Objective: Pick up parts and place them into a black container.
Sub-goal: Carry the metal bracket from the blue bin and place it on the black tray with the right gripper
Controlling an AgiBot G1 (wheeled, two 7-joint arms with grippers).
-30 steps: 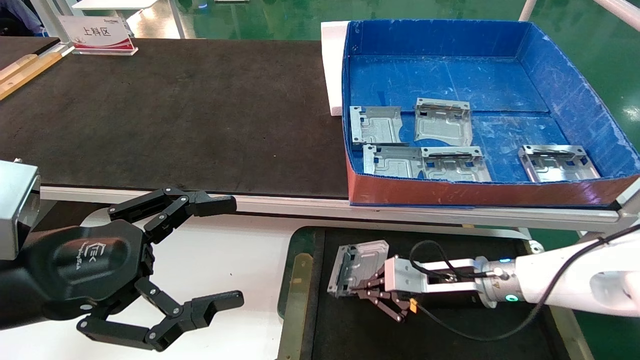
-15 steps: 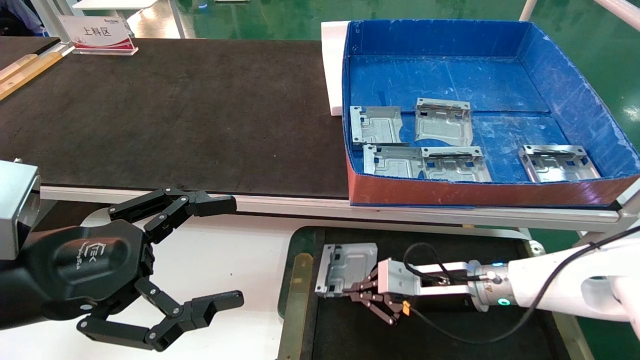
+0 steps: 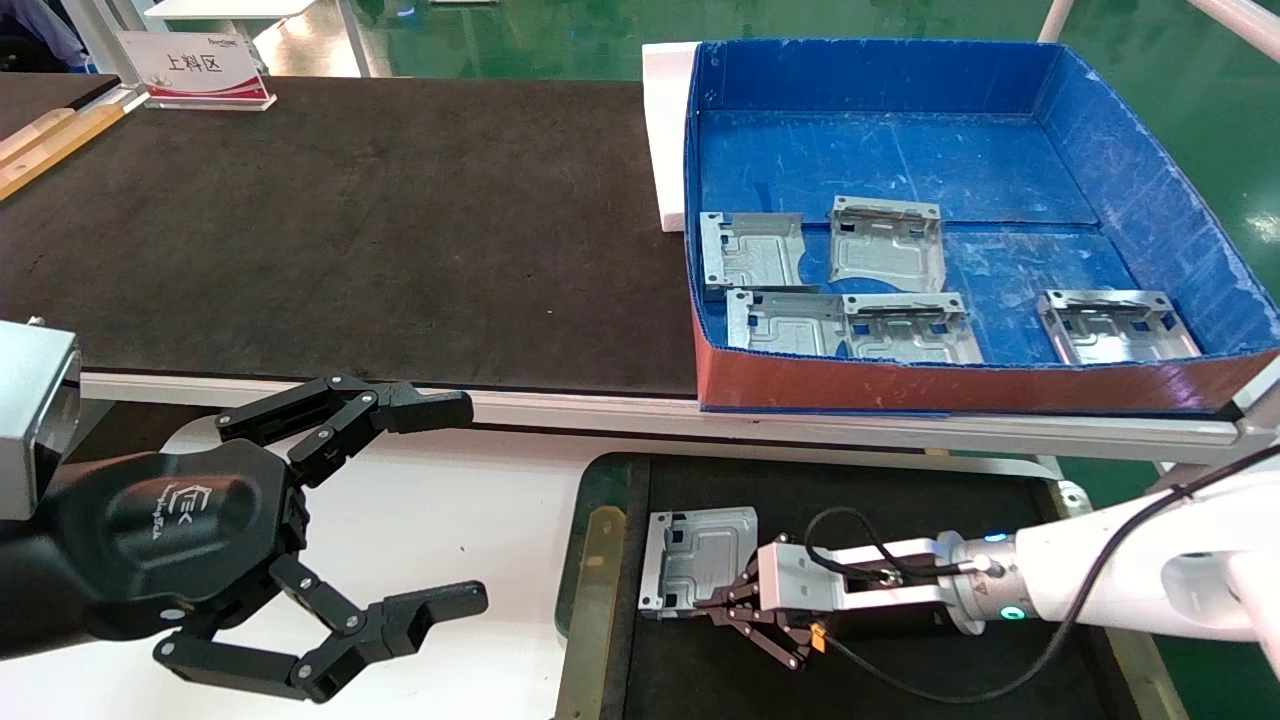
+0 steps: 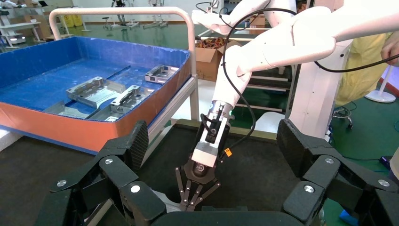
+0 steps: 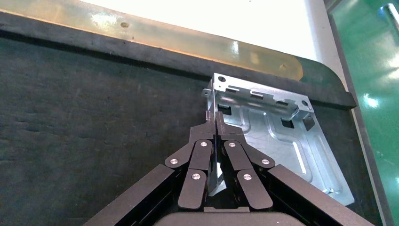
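Since a second ago the right tool [image 3: 722,607] has carried its part [image 3: 697,556] lower and toward 9 o'clock in the head view; the plate now lies nearly flat on the floor of the black container [image 3: 880,660], near the brass strip [image 3: 590,600] on that tray's 9 o'clock side. In the half second before this moment it shifted only slightly. Right tool stays pinched together on the plate's near edge, as the right wrist view shows: fingers [image 5: 215,129] closed on the bent rim of the part [image 5: 277,141].

Left tool [image 3: 440,505] is unchanged, parked at 8 o'clock over the white surface [image 3: 450,480], fingers spread wide apart.

Five more parts [image 3: 885,245] lie unmoved in the blue box [image 3: 1150,200] at 2 o'clock, which sits on the dark belt [image 3: 350,220].

Hard to see: the container's near edge is cut off by the frame; the right arm covers part of its floor. In the left wrist view the left tool's own linkage [image 4: 122,188] hides most of the held plate.
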